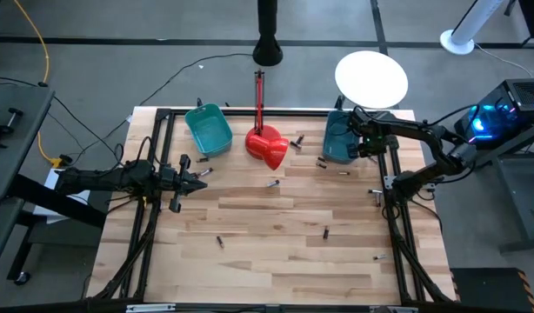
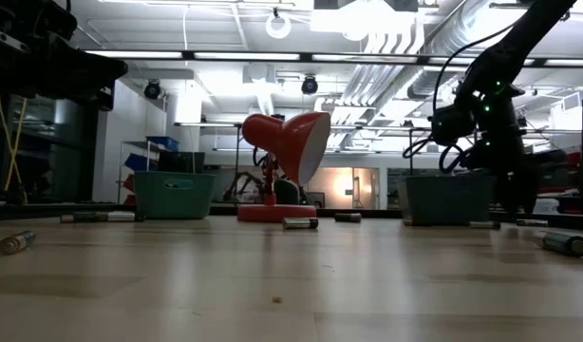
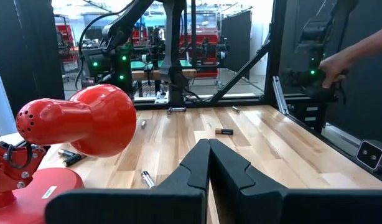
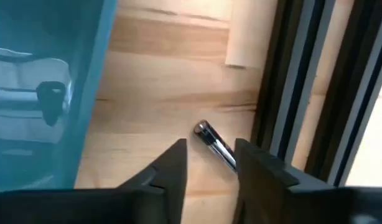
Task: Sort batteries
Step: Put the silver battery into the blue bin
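Observation:
Several small dark batteries lie scattered on the wooden table, such as one (image 1: 273, 183) near the middle and one (image 1: 326, 232) nearer the front. My right gripper (image 1: 364, 148) points steeply down beside the right teal bin (image 1: 339, 139). It is open, and one battery (image 4: 216, 146) lies flat on the wood between its fingers (image 4: 178, 163), next to the black frame rail (image 4: 284, 93). My left gripper (image 1: 200, 173) waits level at the table's left side, shut (image 3: 208, 144) and with nothing in it.
A second teal bin (image 1: 208, 129) stands at the far left. A red lamp (image 1: 267, 146) stands between the bins. A black frame (image 1: 393, 187) borders the table. A white disc (image 1: 371, 78) lies beyond the far edge. A person's hand (image 3: 349, 56) shows beyond the table.

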